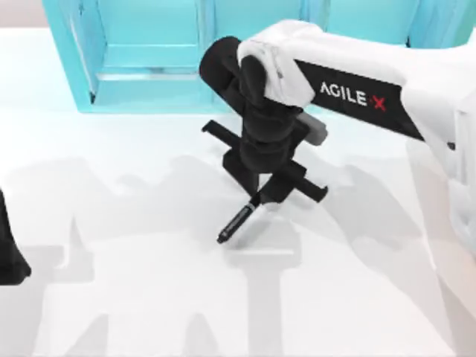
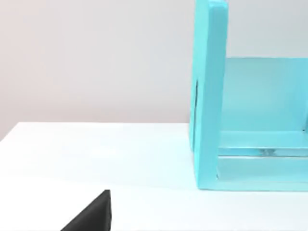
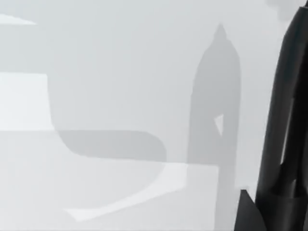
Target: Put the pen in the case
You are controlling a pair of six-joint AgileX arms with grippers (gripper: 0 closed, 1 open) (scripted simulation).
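At the far left edge of the top view, the left arm point(image 1: 9, 253) sits parked as a dark shape low beside the white table point(image 1: 134, 297); whether its claw is open or closed cannot be told from the pictures. In the left wrist view a black corner of that arm's own hardware pokes in over the table point(image 2: 96, 154), and the turquoise case point(image 2: 211, 96) stands upright farther off, its side wall facing the camera and its open inside showing a lower shelf.

In the top view the case point(image 1: 149, 52) stands at the far side of the table, stretching from the left across to the right edge, its open front turned toward the near side.

In front of that, the right arm reaches in from the right side, white with the AgileX lettering, and its black wrist hangs over the middle of the table, just near of the case. The right gripper point(image 1: 262, 195) points down, its claw closed on the upper end of the pen point(image 1: 238, 222). The pen is black and slim, tilted, its free end pointing down and to the near left, close above the table or touching it; I cannot tell which. It is outside the case.

In the right wrist view the pen point(image 3: 284, 106) appears as a long dark shaft against the table point(image 3: 96, 183), with grey shadows lying across the surface.
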